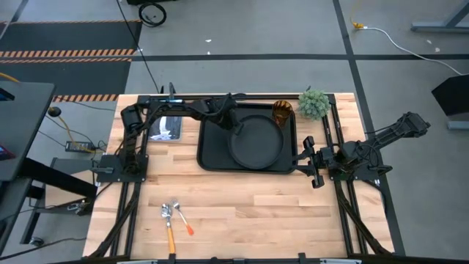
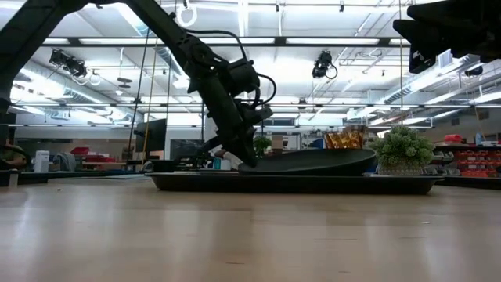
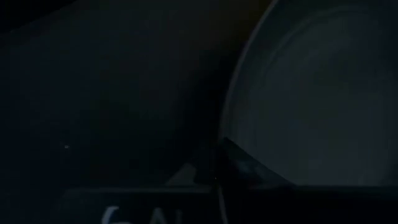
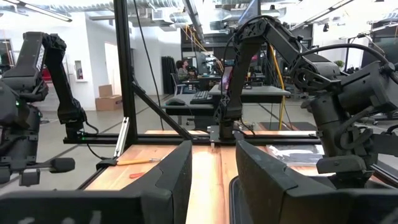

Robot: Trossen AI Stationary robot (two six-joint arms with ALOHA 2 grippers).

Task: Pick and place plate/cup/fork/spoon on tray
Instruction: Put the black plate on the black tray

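Observation:
The round black plate [image 1: 256, 139] lies on the black tray [image 1: 212, 158] and also shows in the low view [image 2: 321, 160], slightly tilted with its right side higher. My left gripper [image 1: 234, 126] is at the plate's left rim, shut on it. The amber cup [image 1: 282, 111] stands upright in the tray's far right corner. The fork and spoon [image 1: 174, 218] lie side by side on the wood near the front left; which is which I cannot tell. My right gripper [image 1: 311, 158] is open and empty beside the tray's right edge. My left gripper holds the plate's left rim [image 3: 231, 124]. One finger [image 3: 245, 167] lies over the rim on the plate's upper side; the other is hidden beneath. The fingers slant down from the table's far left. The plate's left edge [image 2: 254, 166] is down at the tray.
A small green plant [image 1: 314, 103] stands just beyond the tray's far right corner, next to the cup. A dark flat item [image 1: 165, 128] lies left of the tray under the left arm. Bare wood [image 1: 278, 213] stretches along the near side.

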